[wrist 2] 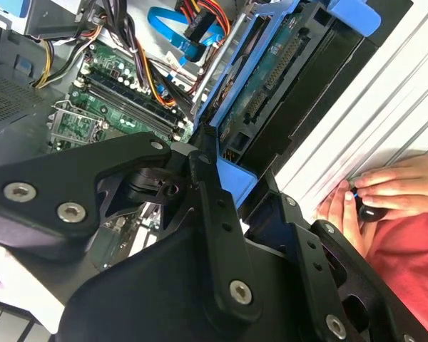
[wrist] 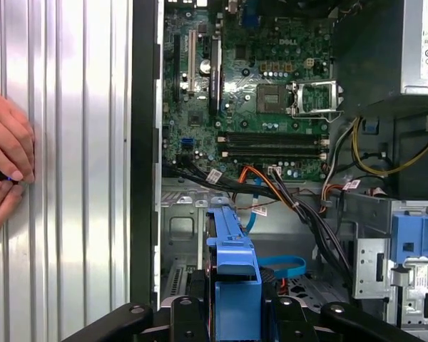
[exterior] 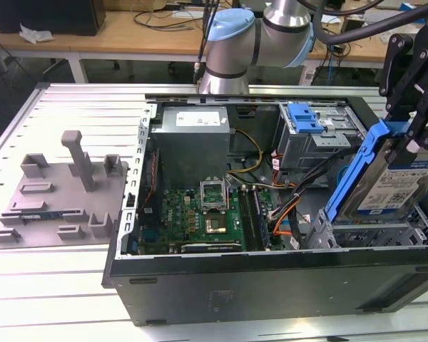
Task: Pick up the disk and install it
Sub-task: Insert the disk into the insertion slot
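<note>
Here, the disk (exterior: 399, 187) is gripped tilted by the hand (exterior: 403, 146) over the drive cage (exterior: 421, 224) at the exterior view's right.

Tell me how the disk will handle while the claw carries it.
The disk is probably stiff: a flat metal slab in a blue bracket. It is likely dense for its size, so, gripped by the claw near its upper end, it may swing or tilt. The plastic bracket could flex a little.
</note>
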Robot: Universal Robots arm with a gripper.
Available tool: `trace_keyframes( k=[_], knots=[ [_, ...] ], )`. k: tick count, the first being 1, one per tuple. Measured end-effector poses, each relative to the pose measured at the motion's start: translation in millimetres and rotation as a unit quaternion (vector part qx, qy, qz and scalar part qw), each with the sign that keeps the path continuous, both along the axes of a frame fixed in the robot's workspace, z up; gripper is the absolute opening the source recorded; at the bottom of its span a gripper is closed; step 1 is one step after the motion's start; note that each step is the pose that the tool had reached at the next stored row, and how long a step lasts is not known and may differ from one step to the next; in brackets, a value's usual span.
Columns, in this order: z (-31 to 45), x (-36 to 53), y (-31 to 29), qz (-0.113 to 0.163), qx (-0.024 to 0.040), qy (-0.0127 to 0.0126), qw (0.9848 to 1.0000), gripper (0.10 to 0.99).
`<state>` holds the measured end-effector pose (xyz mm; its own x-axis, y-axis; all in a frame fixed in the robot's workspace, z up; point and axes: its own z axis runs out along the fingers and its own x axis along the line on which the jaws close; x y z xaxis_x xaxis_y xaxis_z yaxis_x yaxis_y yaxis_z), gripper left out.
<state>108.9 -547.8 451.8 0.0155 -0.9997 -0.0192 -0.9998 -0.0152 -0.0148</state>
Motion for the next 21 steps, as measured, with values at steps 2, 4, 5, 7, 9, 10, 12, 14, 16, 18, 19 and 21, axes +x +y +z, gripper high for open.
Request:
trace_keyframes(
  k=[2,4,5,7,9,10,12,14,16,18,19,21],
  knots=[
    [-1.0,0.0,-0.2,0.0,0.0,0.0,1.0,0.369],
    [-1.9,0.0,-0.4,0.0,0.0,0.0,1.0,0.369],
    [-2.4,0.0,-0.5,0.0,0.0,0.0,1.0,0.369],
    [-4.0,0.0,-0.7,0.0,-0.0001,0.0,1.0,0.369],
    [-5.0,0.0,-0.9,0.0,0.0,0.0,1.0,0.369],
    [-7.4,0.0,-1.2,0.0,-0.0001,0.0,1.0,0.369],
    [-11.4,0.0,-1.8,0.0,-0.0001,0.0,1.0,0.369],
    [-12.8,0.0,-1.9,0.0,-0.0001,0.0,1.0,0.369],
    [-15.0,0.0,-2.2,0.0,0.0,0.0,1.0,0.369],
    [-16.8,0.0,-2.8,0.0,0.0,0.0,1.0,0.369],
    [-17.6,0.0,-3.0,0.0,0.0,0.0,1.0,0.369],
    [-19.3,0.0,-4.1,0.0,-0.0001,0.0,1.0,0.369]
  ],
)
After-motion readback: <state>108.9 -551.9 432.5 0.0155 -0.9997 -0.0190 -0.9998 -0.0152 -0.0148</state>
